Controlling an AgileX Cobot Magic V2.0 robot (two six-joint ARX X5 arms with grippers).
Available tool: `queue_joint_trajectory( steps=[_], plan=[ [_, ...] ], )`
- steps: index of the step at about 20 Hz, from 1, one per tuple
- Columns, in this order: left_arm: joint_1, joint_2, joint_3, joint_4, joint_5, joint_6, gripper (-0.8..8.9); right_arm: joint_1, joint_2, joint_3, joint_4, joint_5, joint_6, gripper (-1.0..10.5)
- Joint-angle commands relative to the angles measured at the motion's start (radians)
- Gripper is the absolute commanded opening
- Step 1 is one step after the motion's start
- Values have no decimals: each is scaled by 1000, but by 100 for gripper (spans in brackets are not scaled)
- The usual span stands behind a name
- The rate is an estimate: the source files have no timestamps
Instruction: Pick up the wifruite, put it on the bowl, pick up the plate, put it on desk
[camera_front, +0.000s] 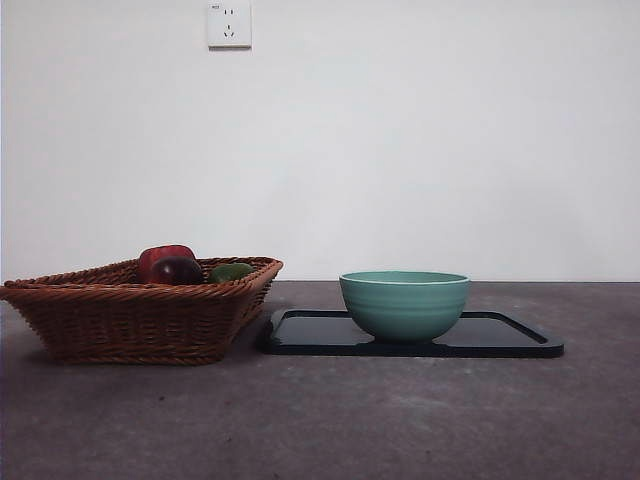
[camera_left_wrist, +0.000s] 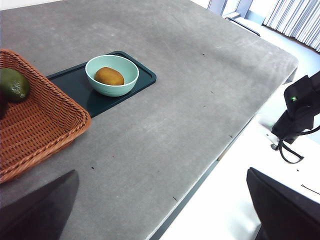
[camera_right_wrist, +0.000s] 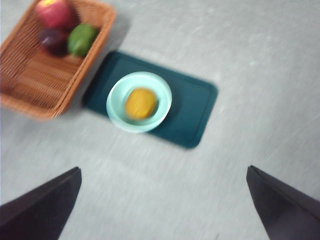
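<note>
The orange-brown wifruite (camera_left_wrist: 109, 76) (camera_right_wrist: 140, 103) lies inside the teal-green bowl (camera_front: 404, 303) (camera_left_wrist: 112, 75) (camera_right_wrist: 139, 101); the bowl's wall hides it in the front view. The bowl stands on a dark flat rectangular plate (camera_front: 500, 338) (camera_left_wrist: 140, 80) (camera_right_wrist: 192, 107) on the grey-brown desk (camera_front: 320, 420). My left gripper (camera_left_wrist: 160, 210) and my right gripper (camera_right_wrist: 162, 210) are both open, empty and high above the desk, well away from the bowl. Neither arm shows in the front view.
A wicker basket (camera_front: 130, 310) (camera_left_wrist: 35, 120) (camera_right_wrist: 30, 75) stands left of the plate and holds a red fruit (camera_front: 165, 258) (camera_right_wrist: 52, 12), a dark purple fruit (camera_front: 178, 270) (camera_right_wrist: 52, 40) and a green fruit (camera_front: 231, 271) (camera_left_wrist: 13, 85) (camera_right_wrist: 81, 39). The desk's edge (camera_left_wrist: 220, 155) shows in the left wrist view.
</note>
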Motion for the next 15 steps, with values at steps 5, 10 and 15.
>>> queue_joint_trajectory(
  steps=[5, 10, 15],
  plan=[
    [-9, 1, 10, 28, 1, 2, 563, 40, -396, -269, -69, -5, 112, 597],
    [-10, 2, 10, 32, 1, 2, 563, 40, -653, -392, -69, -35, 117, 597],
    [-9, 2, 10, 46, 1, -7, 563, 40, -776, -459, -69, -87, 142, 598]
  ],
)
